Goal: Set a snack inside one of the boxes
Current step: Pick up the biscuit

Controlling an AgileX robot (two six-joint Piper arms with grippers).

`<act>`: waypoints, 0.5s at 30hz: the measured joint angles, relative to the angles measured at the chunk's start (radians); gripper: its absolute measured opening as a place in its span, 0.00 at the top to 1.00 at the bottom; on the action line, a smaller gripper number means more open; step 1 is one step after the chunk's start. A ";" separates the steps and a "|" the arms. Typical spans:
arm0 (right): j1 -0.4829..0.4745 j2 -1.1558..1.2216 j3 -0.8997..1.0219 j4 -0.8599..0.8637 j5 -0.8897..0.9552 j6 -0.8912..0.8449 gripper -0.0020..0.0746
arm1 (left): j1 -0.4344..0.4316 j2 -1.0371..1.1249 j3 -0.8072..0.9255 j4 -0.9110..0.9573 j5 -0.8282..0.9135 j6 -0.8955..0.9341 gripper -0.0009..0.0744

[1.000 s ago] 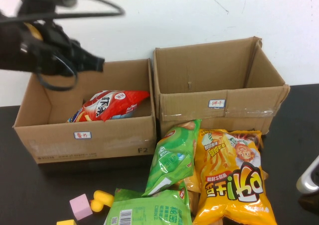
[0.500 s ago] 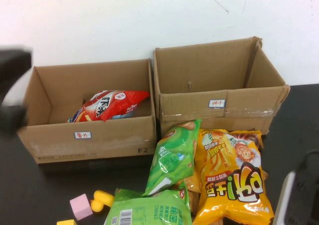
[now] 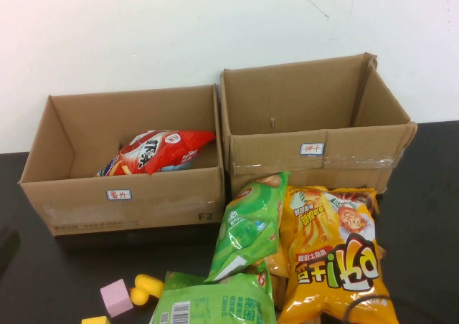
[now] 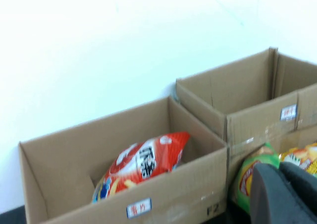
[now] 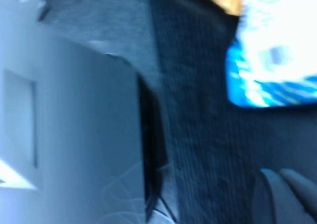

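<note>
Two open cardboard boxes stand at the back of the black table: the left box (image 3: 122, 195) and the right box (image 3: 315, 148). A red snack bag (image 3: 158, 152) lies inside the left box. A green bag (image 3: 251, 224), an orange bag (image 3: 337, 256) and a second green bag (image 3: 215, 302) lie in front of the boxes. Neither gripper shows in the high view. In the left wrist view my left gripper (image 4: 282, 184) is shut and empty, off the front of the left box (image 4: 188, 184), with the red bag (image 4: 143, 167) inside. My right gripper (image 5: 280, 184) is shut over dark cloth.
A pink block (image 3: 116, 297) and yellow pieces (image 3: 145, 288) lie at the front left of the table. A white wall stands behind the boxes. The right wrist view shows a blue-and-white packet (image 5: 272, 70) and a pale grey panel (image 5: 64, 125).
My left arm was above the left box's back left corner and has swung away out of the high view. My right arm showed at the right edge and has left the view too.
</note>
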 joint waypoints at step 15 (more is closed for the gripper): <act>0.053 0.559 -0.264 0.321 0.070 -0.583 0.98 | 0.000 -0.042 0.115 -0.004 -0.081 0.000 0.99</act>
